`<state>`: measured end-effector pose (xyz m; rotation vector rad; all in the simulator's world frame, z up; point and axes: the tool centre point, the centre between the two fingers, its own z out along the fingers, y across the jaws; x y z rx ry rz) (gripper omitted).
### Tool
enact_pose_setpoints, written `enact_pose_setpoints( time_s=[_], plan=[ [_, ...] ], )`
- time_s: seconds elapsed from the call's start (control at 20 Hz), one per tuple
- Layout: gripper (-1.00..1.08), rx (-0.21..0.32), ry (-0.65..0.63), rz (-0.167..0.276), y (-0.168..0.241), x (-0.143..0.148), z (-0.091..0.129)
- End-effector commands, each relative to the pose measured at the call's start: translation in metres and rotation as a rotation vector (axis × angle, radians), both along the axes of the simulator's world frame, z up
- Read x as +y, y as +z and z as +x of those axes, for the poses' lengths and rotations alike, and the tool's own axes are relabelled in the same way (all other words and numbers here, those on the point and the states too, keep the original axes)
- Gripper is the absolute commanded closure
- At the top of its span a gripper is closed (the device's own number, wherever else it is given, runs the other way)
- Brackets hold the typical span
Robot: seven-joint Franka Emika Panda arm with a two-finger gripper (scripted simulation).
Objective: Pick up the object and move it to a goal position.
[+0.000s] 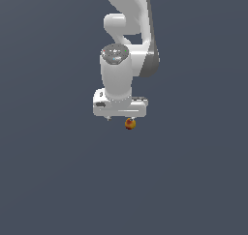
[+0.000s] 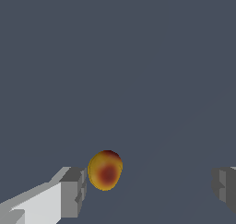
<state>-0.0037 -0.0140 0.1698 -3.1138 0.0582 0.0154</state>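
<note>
White Panda gripper (image 2: 150,191), fingers spread, straddles small orange-red, yellow-patched ball (image 2: 105,170) hugging one finger: pre-grasp; next prob. centre & pinch.

A white robot arm (image 1: 127,45) reaches down from the top of the frame against a plain dark grey-blue ground. Its gripper (image 1: 120,114) points downward, the fingertips just showing below the hand. A tiny orange-red ball (image 1: 129,124) with yellow patches sits just under the gripper's lower edge.
</note>
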Motion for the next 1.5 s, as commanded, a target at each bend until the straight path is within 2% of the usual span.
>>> enact_pose_setpoints(
  time_s=[0.0,0.4,0.75,1.45],
  plan=[
    [-0.92,0.000,0.000,0.000,0.000,0.000,0.000],
    [-0.92,0.024,-0.021,-0.008,-0.002,-0.010,-0.004],
    [-0.92,0.023,-0.029,-0.008,-0.005,-0.008,-0.005],
    [-0.92,0.014,-0.191,-0.017,-0.040,0.023,-0.024]
  ],
)
